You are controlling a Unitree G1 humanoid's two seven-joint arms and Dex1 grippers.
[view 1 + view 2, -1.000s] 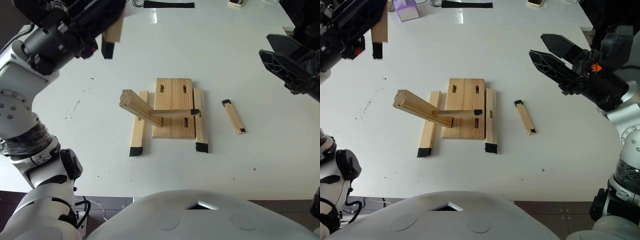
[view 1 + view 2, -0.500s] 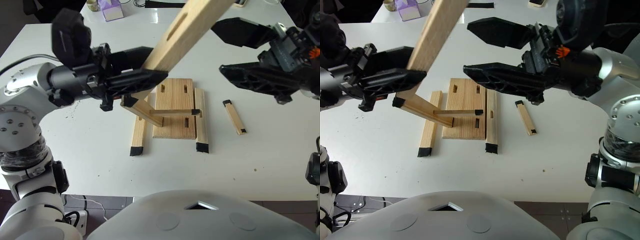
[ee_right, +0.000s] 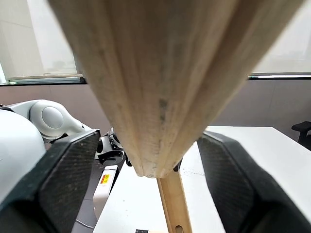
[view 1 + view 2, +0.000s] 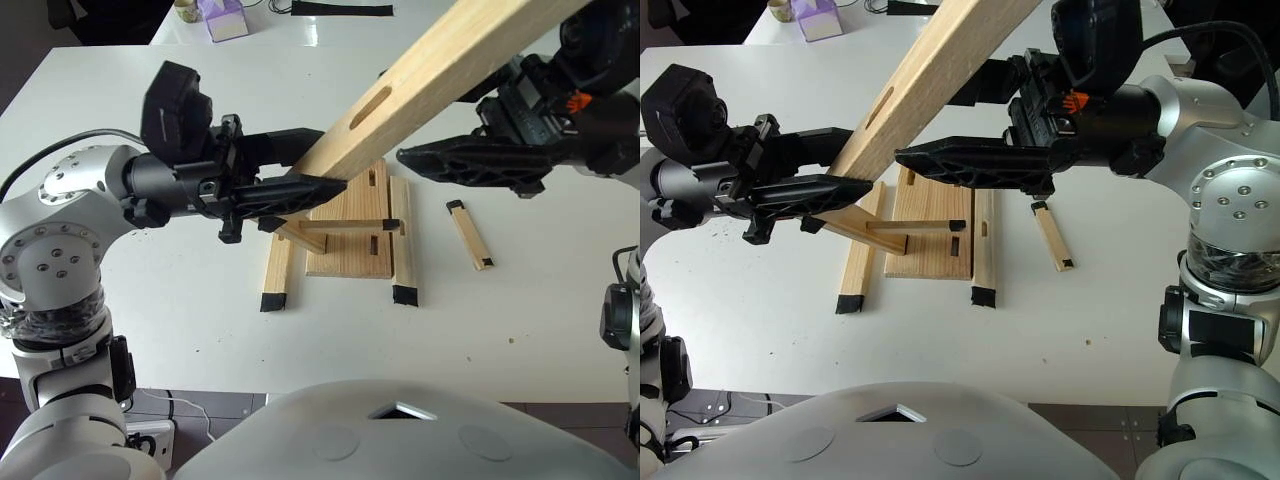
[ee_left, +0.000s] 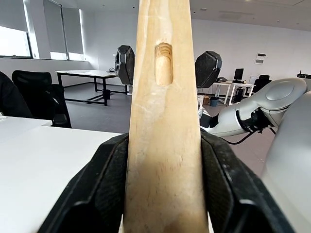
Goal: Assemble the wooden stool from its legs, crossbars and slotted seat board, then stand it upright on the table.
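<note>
My left gripper (image 4: 330,158) is shut on the lower end of a slotted wooden leg (image 4: 440,60), which slants up to the right above the table. The right gripper (image 4: 930,122) is open, one finger on each side of the leg's middle with a gap both ways. In the left wrist view both pads (image 5: 109,184) press on the leg (image 5: 164,121). Below lies the slotted seat board (image 4: 347,215), flanked by two flat legs (image 4: 278,255) (image 4: 400,240). A third leg with a crossbar (image 4: 335,226) stands in a slot of the board. A loose crossbar (image 4: 468,233) lies to its right.
A purple tissue box (image 4: 225,18), a cup (image 4: 185,10) and a black strip (image 4: 340,8) sit at the table's far edge. The near part of the white table (image 4: 200,340) is bare in front of the parts.
The left arm swung the held leg from the far left to over the parts and tilted it lower. The right gripper moved in from the right, and its open fingers now straddle the leg.
</note>
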